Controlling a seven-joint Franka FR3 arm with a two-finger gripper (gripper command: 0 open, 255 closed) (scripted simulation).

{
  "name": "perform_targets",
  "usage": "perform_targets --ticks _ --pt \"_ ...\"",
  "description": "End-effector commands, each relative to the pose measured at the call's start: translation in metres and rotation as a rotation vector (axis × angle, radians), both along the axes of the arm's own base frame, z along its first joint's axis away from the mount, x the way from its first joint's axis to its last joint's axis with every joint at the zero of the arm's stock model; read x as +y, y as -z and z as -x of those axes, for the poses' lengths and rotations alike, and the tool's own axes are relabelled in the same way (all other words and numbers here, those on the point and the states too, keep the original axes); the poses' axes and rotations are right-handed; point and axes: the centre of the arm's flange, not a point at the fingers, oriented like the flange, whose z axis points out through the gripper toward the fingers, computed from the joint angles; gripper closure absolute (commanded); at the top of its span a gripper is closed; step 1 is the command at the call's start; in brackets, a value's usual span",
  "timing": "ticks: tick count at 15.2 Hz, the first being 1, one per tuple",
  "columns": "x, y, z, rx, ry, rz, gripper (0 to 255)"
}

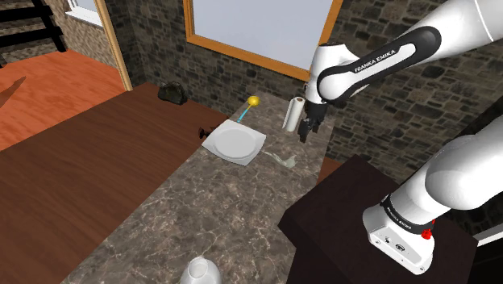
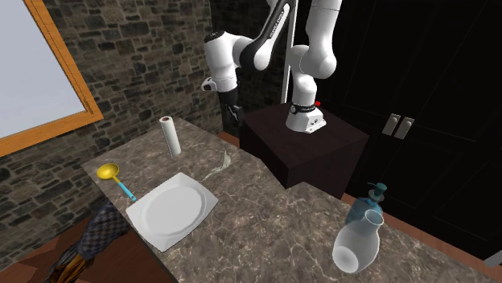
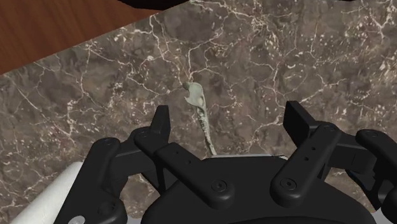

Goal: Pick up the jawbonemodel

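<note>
Claw (image 3: 229, 121) hangs open, empty, above the jawbone (image 3: 198, 108), a thin pale curved piece lying flat on the counter (image 3: 95, 95). It looks light, stiff and probably brittle; pinch across its broader end. In the shoulder view it lies at four o'clock from the plate (image 1: 234, 143), with the roll (image 1: 293, 114) at its one o'clock.

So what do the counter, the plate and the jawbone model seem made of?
Counter: smooth stone, likely marble, judging by grey-brown mottling with pale veins.
Plate: plain white, smooth, perhaps ceramic; the look leaves it open.
Jawbone model: pale grey-green, matt, bone or plastic; cannot tell which.
</note>
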Motion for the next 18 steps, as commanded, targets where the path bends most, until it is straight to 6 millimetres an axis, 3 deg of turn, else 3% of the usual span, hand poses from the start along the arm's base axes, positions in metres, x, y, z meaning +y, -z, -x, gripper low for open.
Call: perform_targets --ticks 1,17,18 --pt "0.001 0.022 -0.015 -0.005 -0.014 0.003 0" --pt "0.008 0.209 -0.109 -0.03 -0.121 0.031 0" --pt "0.008 0.211 -0.11 -0.03 -0.122 0.032 0"
